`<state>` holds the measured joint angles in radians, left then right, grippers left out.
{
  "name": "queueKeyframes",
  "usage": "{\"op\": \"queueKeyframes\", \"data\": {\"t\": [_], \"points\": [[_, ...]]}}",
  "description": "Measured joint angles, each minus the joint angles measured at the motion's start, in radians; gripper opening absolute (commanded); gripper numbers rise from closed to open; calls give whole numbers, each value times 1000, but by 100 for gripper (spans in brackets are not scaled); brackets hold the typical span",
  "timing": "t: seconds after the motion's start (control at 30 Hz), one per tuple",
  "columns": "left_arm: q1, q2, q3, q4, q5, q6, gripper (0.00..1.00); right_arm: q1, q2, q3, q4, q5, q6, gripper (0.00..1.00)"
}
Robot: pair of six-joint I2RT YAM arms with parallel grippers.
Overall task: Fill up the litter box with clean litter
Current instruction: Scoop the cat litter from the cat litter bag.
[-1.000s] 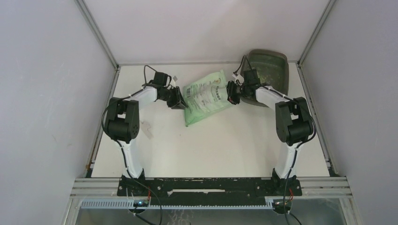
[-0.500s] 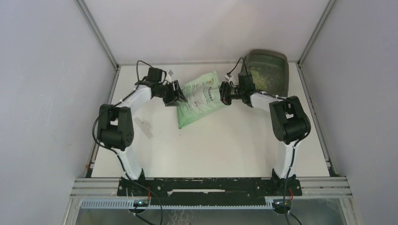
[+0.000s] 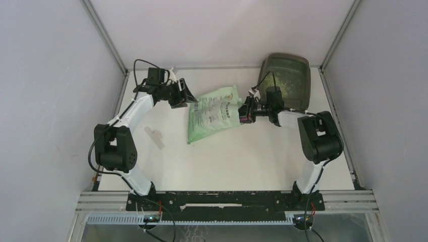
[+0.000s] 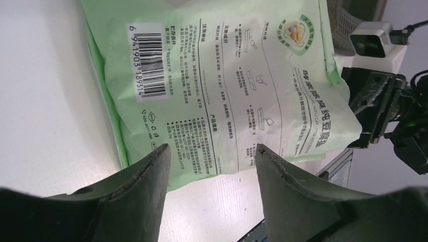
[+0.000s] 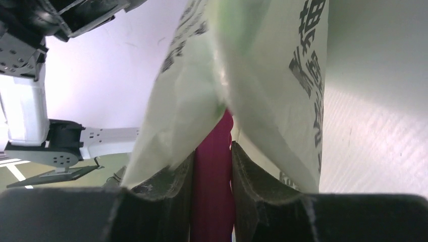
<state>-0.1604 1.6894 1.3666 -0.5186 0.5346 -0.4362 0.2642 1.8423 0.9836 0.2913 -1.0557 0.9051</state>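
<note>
The dark grey-brown litter box (image 3: 299, 70) stands at the back right, with pale granules of clean litter (image 3: 282, 83) on its floor. A light-green printed bag (image 3: 212, 112) lies left of it on the table. My right gripper (image 3: 246, 110) is at the bag's right end, shut on a magenta scoop (image 5: 212, 174) whose front is hidden inside the bag (image 5: 262, 75). My left gripper (image 3: 184, 96) hangs open just off the bag's upper left corner, holding nothing. In the left wrist view its fingers (image 4: 146, 176) frame the bag (image 4: 217, 85) without touching it.
A small pale scrap (image 3: 154, 136) lies on the white table (image 3: 227, 161) near the left arm. Grey walls and metal rails close the table in at the back and both sides. The right arm's wrist (image 4: 378, 106) shows beyond the bag.
My left gripper has opened, let go of the bag and risen. The bag has shifted left. The right gripper, still on the scoop, moved slightly nearer.
</note>
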Motion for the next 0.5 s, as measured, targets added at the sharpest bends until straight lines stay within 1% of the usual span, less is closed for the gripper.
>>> {"op": "queueKeyframes", "data": {"t": [0.2, 0.5], "points": [[0, -5, 0, -15, 0, 0, 66, -84, -109, -109, 29, -38, 11, 0], [0, -5, 3, -73, 0, 8, 66, -247, -222, -340, 145, -85, 58, 0]]}}
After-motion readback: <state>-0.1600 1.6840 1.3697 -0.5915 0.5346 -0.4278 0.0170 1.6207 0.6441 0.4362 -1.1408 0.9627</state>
